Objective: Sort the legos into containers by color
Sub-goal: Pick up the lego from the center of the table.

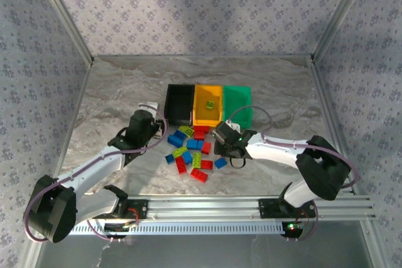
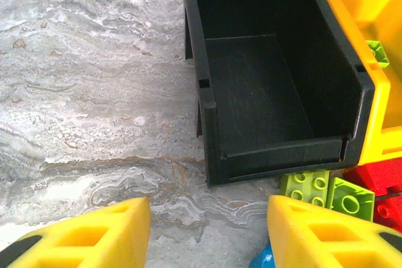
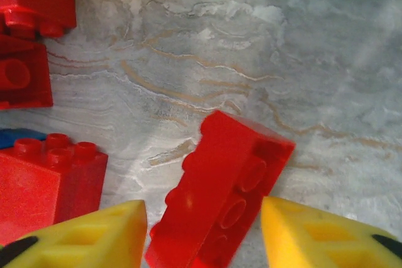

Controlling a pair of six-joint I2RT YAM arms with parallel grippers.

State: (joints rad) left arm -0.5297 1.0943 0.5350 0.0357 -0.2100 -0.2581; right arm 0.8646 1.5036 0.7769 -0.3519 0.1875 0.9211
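Your left fingers stand apart with only bare worktop between them, just near of the empty black bin; the yellow bin to its right holds one lime brick; the green bin sits farthest right; loose bricks lie near of the bins; your right fingers are closing on a tilted red brick.
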